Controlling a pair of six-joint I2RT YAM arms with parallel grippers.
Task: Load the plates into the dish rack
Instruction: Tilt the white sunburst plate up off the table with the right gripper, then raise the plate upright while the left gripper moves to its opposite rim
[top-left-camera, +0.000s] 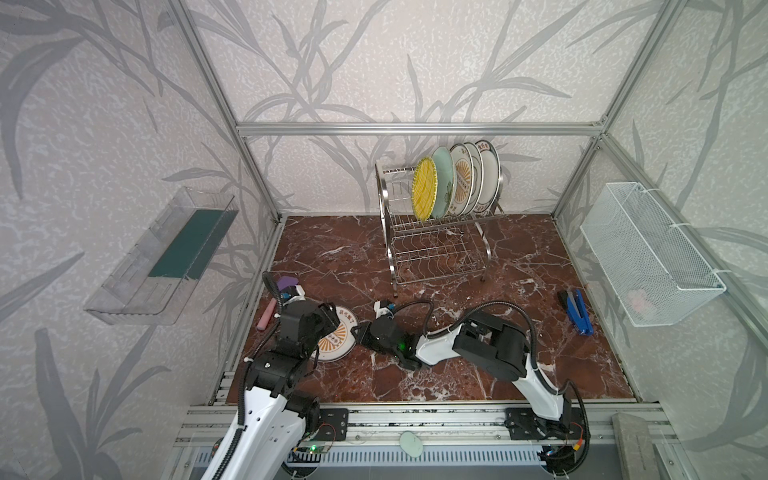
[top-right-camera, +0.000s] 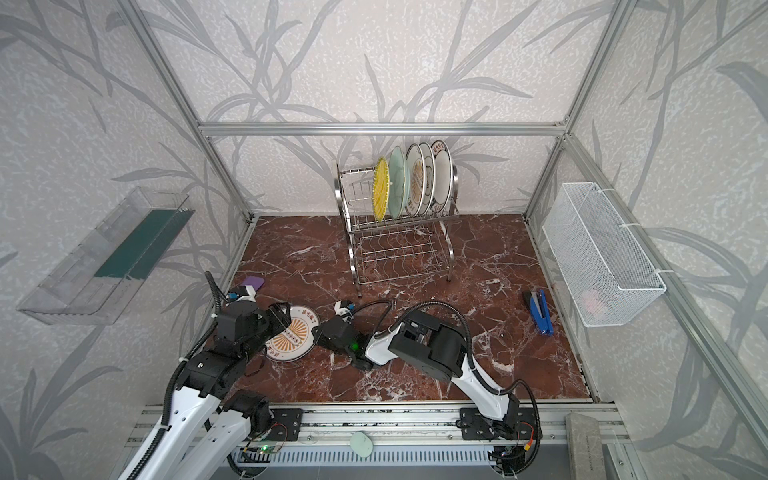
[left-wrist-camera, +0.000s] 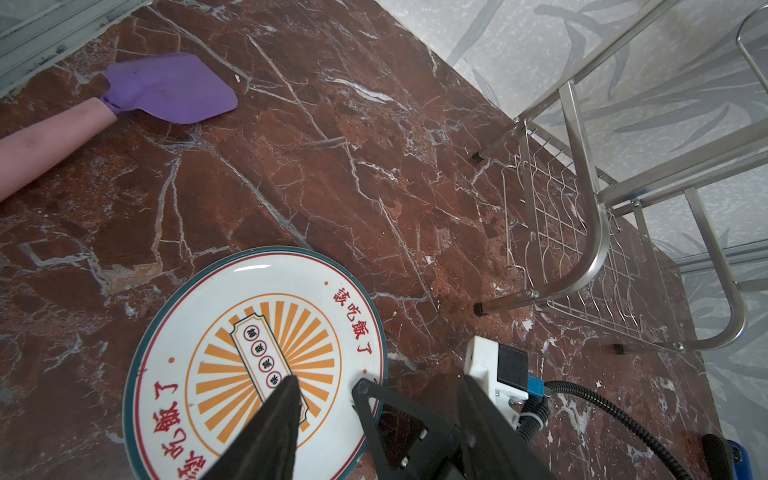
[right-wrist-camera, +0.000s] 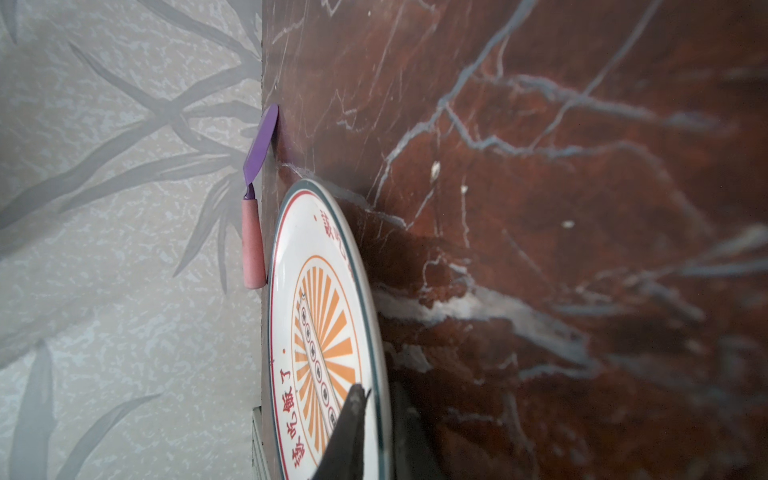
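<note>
Altogether five racked plates (top-left-camera: 463, 179), one unracked plate (top-left-camera: 337, 341).

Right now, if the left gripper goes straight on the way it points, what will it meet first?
Most likely the sunburst plate on the table: one finger of the open left gripper hangs over its centre. The right gripper, shut on the plate's rim, sits beside that line; depth is unclear.

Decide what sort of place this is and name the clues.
Probably a robot test cell dressed as a kitchen counter: a wallpapered aluminium frame, a marble-look tabletop, and a dish rack holding plates.
</note>
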